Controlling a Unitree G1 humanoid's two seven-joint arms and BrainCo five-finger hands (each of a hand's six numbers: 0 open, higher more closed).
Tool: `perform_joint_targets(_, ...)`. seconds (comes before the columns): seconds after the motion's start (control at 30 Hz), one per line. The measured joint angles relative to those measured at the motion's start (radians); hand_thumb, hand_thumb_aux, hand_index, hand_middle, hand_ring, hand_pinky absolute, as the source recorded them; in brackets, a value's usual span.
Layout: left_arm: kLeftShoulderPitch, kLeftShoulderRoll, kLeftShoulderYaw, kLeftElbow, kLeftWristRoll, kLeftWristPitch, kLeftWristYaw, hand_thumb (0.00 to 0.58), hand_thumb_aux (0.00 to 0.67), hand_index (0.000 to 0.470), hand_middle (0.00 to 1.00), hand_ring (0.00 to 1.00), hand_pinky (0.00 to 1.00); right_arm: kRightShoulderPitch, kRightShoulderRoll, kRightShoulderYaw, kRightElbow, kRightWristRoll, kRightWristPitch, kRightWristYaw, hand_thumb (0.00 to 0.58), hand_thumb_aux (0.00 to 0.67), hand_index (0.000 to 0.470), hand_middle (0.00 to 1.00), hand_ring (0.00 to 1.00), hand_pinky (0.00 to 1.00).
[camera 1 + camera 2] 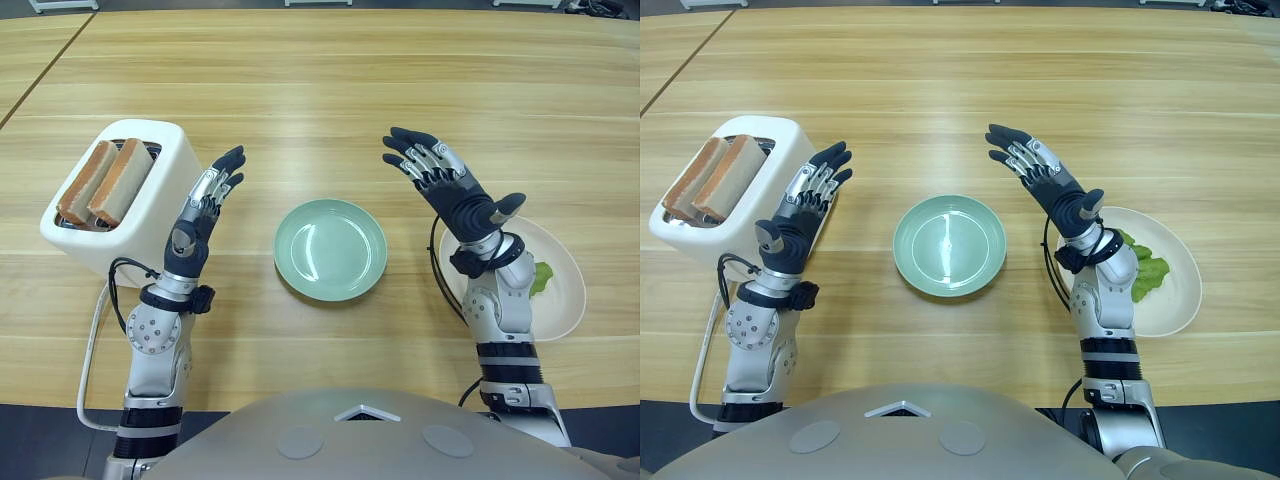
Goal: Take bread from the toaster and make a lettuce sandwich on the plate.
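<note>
Quick rundown from my remote seat: the toaster [165,205] sits on the table [330,70] off to my left, with two bread slices [105,182] standing side by side in its slots. The plate [330,250] is dead centre in front of me. Over on the right there's a dish [565,300] with the lettuce [1145,272] lying in it. My left hand [205,210] hangs just beside the toaster, between it and the plate. My right hand [445,185] is up between plate and dish, wrist over the dish's left edge. The toaster's cord [92,345] trails back toward me.

Two bread slices [108,180] upright in white toaster [166,205]
</note>
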Motion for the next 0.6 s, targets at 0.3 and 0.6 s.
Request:
perform_joint_targets(0.3, 0.029, 0.051, 0.125, -0.449, 0.032, 0.329, 0.104, 0.0, 0.0, 0.0, 0.0, 0.0, 0.0, -0.001, 0.0, 0.001, 0.0, 0.0, 0.0, 0.0, 0.0, 0.0, 0.0, 0.0, 0.0, 0.0)
perform_joint_targets(0.6, 0.205, 0.313, 0.757, -0.317, 0.444, 0.515, 0.124, 0.062, 0.037, 0.026, 0.0, 0.0, 0.0, 0.001, 0.0, -0.001, -0.003, 0.0, 0.001, -0.004, 0.0, 0.0, 0.0, 0.0, 0.0, 0.0)
